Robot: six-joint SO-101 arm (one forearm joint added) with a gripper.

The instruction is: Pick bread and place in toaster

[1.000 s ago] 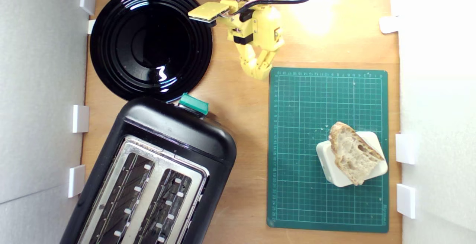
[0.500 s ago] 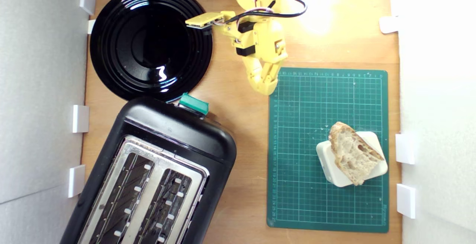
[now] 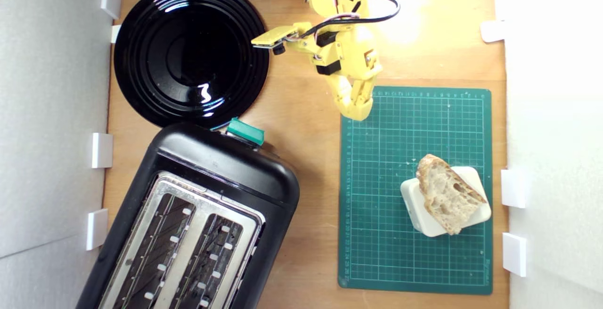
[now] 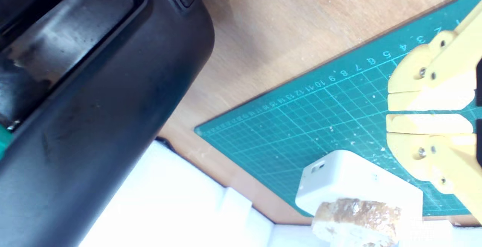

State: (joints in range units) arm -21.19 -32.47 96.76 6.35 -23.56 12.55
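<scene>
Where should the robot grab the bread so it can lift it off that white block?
Probably across the thin faces of the bread, coming down from above. It lies flat on the white block, with its ends overhanging the block, so fingers could close over an overhanging end. The gripper would need to open first.

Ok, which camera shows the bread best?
The exterior view. It looks straight down on the bread, showing its whole outline, holey crumb and crust as it lies on the white block. The wrist view catches only a low, edge-on slice of it, cut off at the picture's border.
</scene>
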